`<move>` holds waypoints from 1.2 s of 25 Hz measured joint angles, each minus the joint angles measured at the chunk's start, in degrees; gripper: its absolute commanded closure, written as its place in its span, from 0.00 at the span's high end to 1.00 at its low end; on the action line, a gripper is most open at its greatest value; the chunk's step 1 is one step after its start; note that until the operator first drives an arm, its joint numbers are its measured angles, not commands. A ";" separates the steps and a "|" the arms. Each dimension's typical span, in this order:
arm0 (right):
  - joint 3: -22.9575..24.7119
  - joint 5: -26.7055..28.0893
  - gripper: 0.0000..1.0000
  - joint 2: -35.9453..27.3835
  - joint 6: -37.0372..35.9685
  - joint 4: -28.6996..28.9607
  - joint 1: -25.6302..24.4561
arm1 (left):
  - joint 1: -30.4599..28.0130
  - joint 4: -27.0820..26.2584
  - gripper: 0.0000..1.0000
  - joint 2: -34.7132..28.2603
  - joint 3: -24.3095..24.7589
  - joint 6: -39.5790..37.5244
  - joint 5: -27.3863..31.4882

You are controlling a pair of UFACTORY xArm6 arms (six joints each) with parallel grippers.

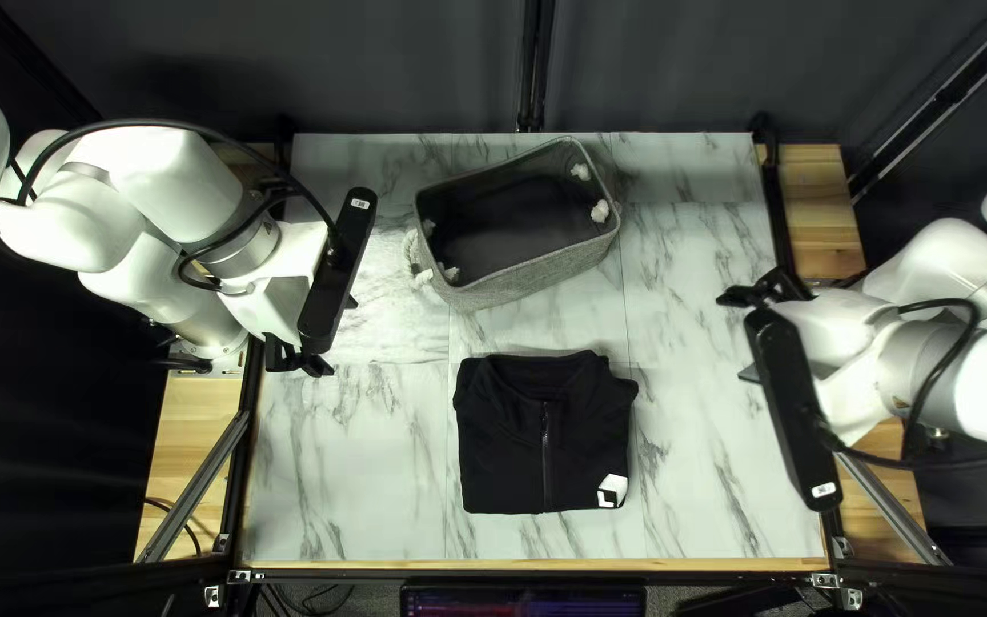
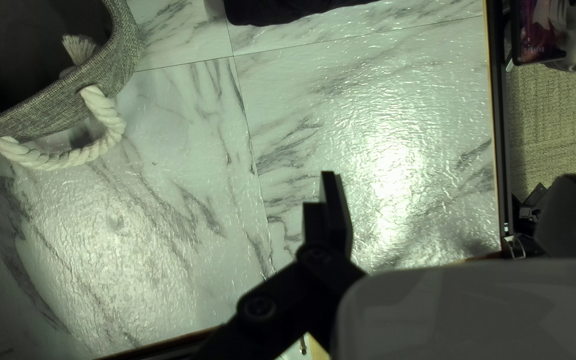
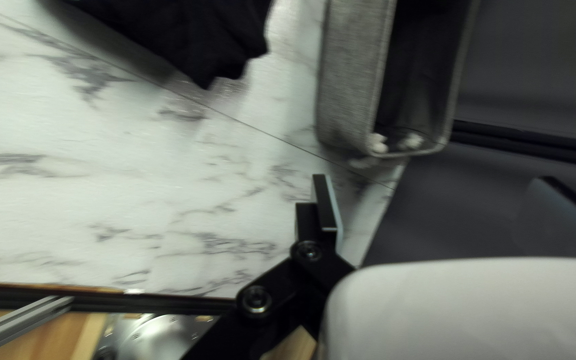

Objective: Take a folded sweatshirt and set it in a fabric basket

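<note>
The left arm (image 1: 139,211) and right arm (image 1: 985,383) are rounded and white, with silvery collars (image 1: 250,248), black cables (image 1: 174,123) and white-labelled black bars (image 1: 334,280); the right claw (image 1: 736,336) is black, apparently with round screws (image 3: 257,300).

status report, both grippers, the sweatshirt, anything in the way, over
Left gripper and right gripper open, holding nothing. Folded black sweatshirt on table, outside fabric basket. Possible snag: basket's looped rope handle.
</note>
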 measured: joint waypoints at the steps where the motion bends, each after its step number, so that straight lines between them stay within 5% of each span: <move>1: 0.16 -1.07 1.00 0.69 -1.12 -0.14 -0.43 | 0.00 0.00 1.00 0.00 0.00 0.00 0.00; 10: 6.09 -9.49 1.00 -1.56 -23.69 2.49 -4.38 | 0.00 0.00 1.00 0.00 0.00 0.00 0.00; 14: 12.28 -17.54 1.00 -4.21 -31.34 2.95 -6.97 | 0.00 0.00 1.00 0.00 0.00 0.00 0.00; 30: 26.27 -47.27 1.00 6.85 -25.70 -7.23 -13.81 | 0.00 0.00 1.00 0.00 0.00 0.00 0.00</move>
